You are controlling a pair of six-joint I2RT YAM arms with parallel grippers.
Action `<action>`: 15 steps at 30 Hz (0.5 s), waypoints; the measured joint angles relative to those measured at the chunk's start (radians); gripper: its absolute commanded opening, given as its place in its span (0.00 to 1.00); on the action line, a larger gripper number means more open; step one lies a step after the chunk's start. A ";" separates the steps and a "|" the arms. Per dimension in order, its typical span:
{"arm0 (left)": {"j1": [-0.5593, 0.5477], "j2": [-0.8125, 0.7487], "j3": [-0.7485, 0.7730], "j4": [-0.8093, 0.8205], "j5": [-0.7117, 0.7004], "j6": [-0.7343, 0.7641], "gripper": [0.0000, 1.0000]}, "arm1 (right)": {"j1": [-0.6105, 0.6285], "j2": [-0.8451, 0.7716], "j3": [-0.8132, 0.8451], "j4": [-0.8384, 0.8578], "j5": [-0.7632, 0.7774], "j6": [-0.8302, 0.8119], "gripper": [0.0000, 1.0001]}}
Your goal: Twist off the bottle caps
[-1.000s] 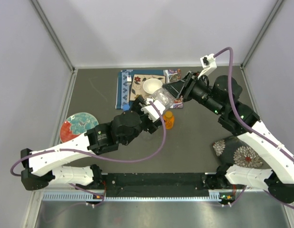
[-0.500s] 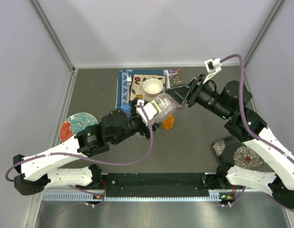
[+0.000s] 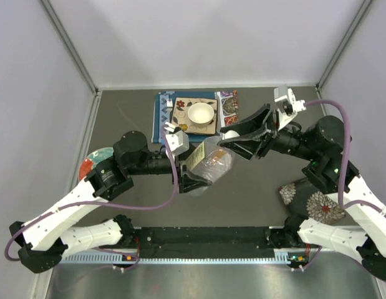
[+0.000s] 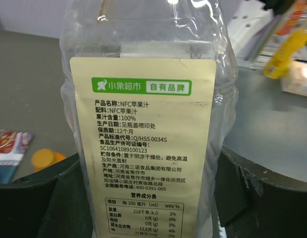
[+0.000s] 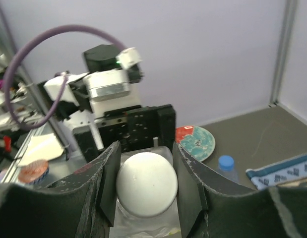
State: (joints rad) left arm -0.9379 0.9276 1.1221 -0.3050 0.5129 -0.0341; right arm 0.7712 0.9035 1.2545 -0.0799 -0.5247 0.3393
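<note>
Clear bottle (image 3: 208, 167) hangs tilted above the table (image 3: 255, 187), between the arms; left gripper (image 3: 194, 172) clamps its labelled body; right gripper (image 3: 233, 136) is closed on the white cap (image 5: 147, 184) at its top; orange cap (image 4: 43, 158) sits on the table beyond.

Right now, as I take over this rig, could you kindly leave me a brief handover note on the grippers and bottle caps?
The left gripper is shut on the clear plastic bottle with the cream label, held between the two arms.
The right gripper is shut on that bottle's round white plastic cap.
The blue plastic cap sits on its small bottle on the table. The orange plastic cap seems to be on its bottle too. The red cap is not in view.
Done: no cap seen off yet.
Left: twist the white cap off, then do the others.
</note>
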 measured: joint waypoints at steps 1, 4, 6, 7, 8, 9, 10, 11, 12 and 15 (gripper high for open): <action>0.015 0.002 -0.002 0.009 0.049 -0.018 0.26 | -0.002 0.000 0.000 0.014 -0.037 -0.009 0.00; 0.056 0.014 -0.006 0.045 0.217 -0.084 0.27 | -0.006 0.000 0.002 0.048 -0.154 -0.034 0.00; 0.073 0.023 -0.013 0.078 0.309 -0.124 0.27 | -0.009 0.001 0.006 0.059 -0.220 -0.048 0.00; 0.079 0.026 -0.016 0.089 0.342 -0.140 0.27 | -0.009 0.002 0.011 0.058 -0.247 -0.053 0.00; 0.085 0.029 -0.020 0.106 0.380 -0.159 0.27 | -0.009 0.002 0.018 0.058 -0.279 -0.061 0.00; 0.089 0.032 -0.024 0.126 0.413 -0.180 0.27 | -0.009 0.003 0.026 0.058 -0.313 -0.073 0.00; 0.094 0.034 -0.029 0.143 0.442 -0.201 0.27 | -0.009 0.006 0.033 0.055 -0.338 -0.083 0.00; 0.097 0.035 -0.033 0.159 0.466 -0.216 0.27 | -0.009 0.011 0.043 0.049 -0.367 -0.097 0.00; 0.101 0.038 -0.035 0.175 0.493 -0.233 0.27 | -0.009 0.017 0.053 0.042 -0.399 -0.113 0.00; 0.105 0.049 -0.045 0.211 0.554 -0.276 0.27 | -0.010 0.033 0.080 0.012 -0.478 -0.164 0.00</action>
State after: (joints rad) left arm -0.8326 0.9764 1.0775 -0.0944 1.0672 -0.3103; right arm 0.7612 0.9363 1.3342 -0.0681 -1.0027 0.1749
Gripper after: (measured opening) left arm 0.811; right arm 0.427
